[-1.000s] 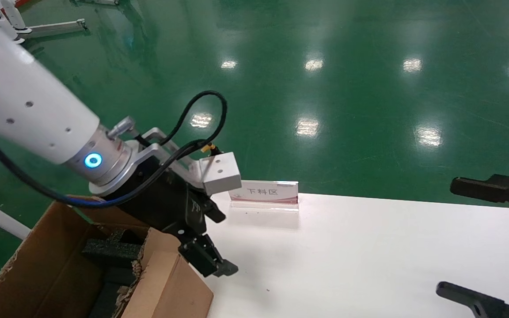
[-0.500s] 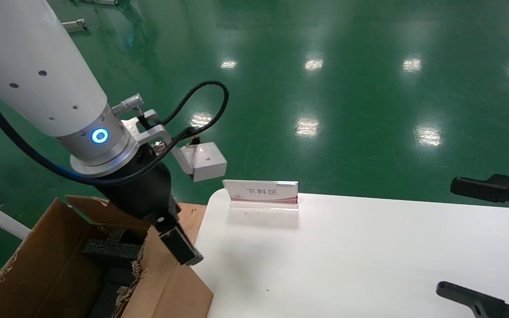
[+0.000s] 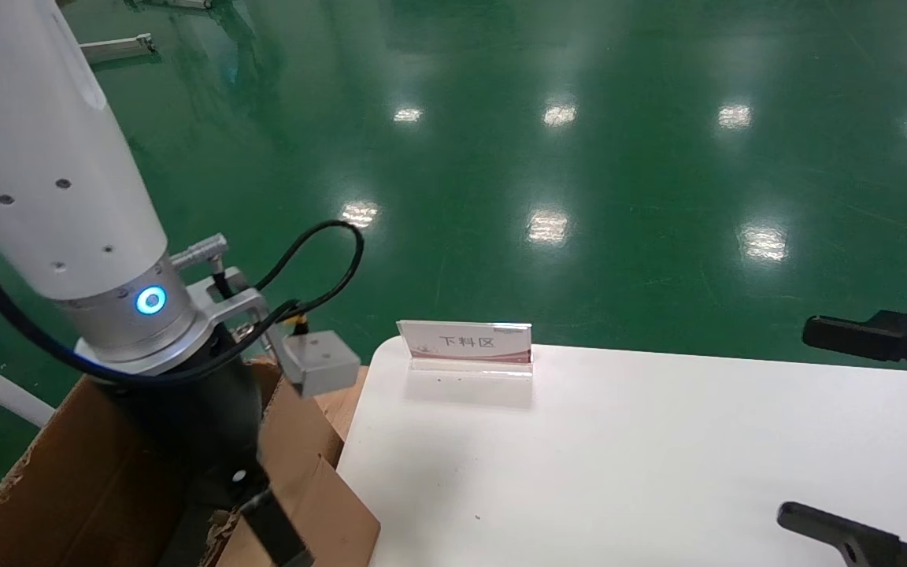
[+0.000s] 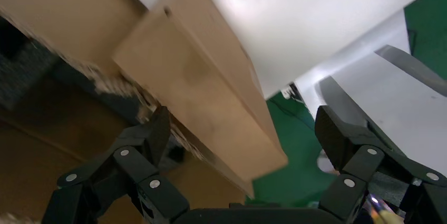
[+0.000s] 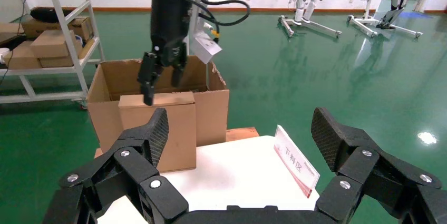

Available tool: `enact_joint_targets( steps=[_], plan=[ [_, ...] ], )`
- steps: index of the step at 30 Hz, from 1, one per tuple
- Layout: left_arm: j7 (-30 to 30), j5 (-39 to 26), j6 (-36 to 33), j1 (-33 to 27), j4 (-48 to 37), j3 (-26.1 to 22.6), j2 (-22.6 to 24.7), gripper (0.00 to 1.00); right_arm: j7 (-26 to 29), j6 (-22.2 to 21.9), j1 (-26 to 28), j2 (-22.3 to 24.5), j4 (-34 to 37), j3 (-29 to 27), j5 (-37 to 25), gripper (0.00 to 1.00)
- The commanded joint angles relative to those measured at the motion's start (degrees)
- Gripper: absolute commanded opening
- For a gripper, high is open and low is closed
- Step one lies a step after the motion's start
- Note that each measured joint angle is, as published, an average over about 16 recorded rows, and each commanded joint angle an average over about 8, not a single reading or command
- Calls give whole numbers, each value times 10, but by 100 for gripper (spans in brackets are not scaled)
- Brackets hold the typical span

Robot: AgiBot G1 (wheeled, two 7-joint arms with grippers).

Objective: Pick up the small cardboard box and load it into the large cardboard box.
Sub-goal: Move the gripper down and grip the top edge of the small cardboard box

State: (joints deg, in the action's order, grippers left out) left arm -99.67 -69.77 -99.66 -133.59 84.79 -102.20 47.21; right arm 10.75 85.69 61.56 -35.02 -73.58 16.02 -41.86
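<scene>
As we look from the head view, our left gripper [image 3: 268,528] hangs over the large cardboard box [image 3: 99,488] beside the white table [image 3: 658,457]. In the left wrist view its fingers [image 4: 150,134] are spread with nothing between them, and we can see the small cardboard box. In the right wrist view our right gripper [image 5: 240,139] is spread wide above the table, near the sign [image 5: 295,163].

the large cardboard box [image 3: 68,472] is showing rough brown corrugated card with ragged edges. the white surface [image 3: 658,457] is looking smooth and faintly glossy. the left claw [image 4: 240,145] is showing matt black plastic, and the green floor [image 3: 579,157] is gleaming glossy.
</scene>
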Motion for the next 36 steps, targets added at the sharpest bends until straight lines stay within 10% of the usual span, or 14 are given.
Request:
enact_joint_targets(
  steps=[1, 36],
  plan=[
    [-9, 15, 0, -8, 0, -19, 0, 100, 0, 0, 0, 0, 0, 0, 0, 100],
    [-12, 21, 51, 20, -26, -118, -6, 100, 0, 0, 0, 0, 0, 0, 0, 100]
  ],
)
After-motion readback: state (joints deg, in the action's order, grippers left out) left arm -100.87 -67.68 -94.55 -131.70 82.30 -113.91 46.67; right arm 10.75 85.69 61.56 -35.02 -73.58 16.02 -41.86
